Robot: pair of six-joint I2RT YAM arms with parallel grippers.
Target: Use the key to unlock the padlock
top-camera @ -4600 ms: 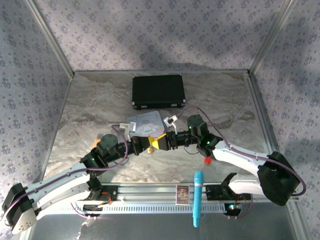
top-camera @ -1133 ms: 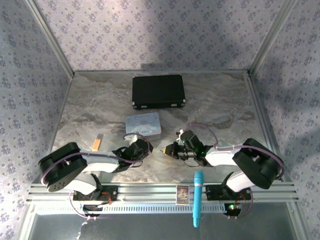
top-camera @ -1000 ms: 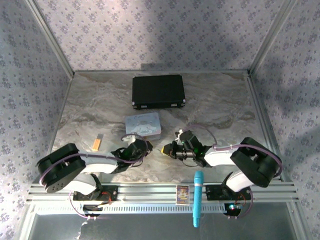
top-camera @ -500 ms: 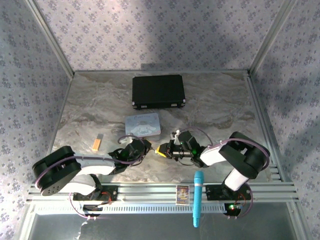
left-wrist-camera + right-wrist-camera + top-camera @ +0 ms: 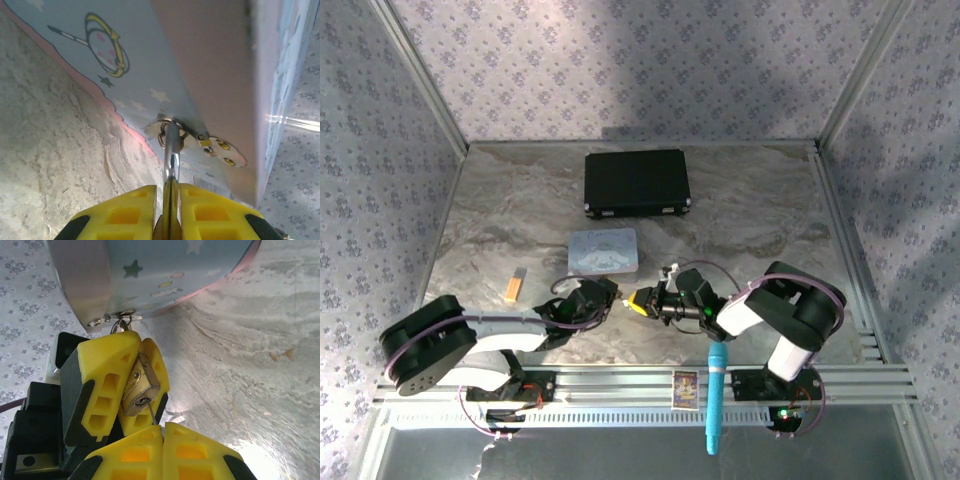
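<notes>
Right fingers shifted left; one padlock, one key.

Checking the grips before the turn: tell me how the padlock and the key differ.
The padlock is chunky brass; the key is a thin silvery sliver. The left claw holds the padlock; the right claw holds the key. The padlock hooks onto the latch of the tin; the key's tip is at the keyhole. Both are small, metal and tightly pinched.
</notes>
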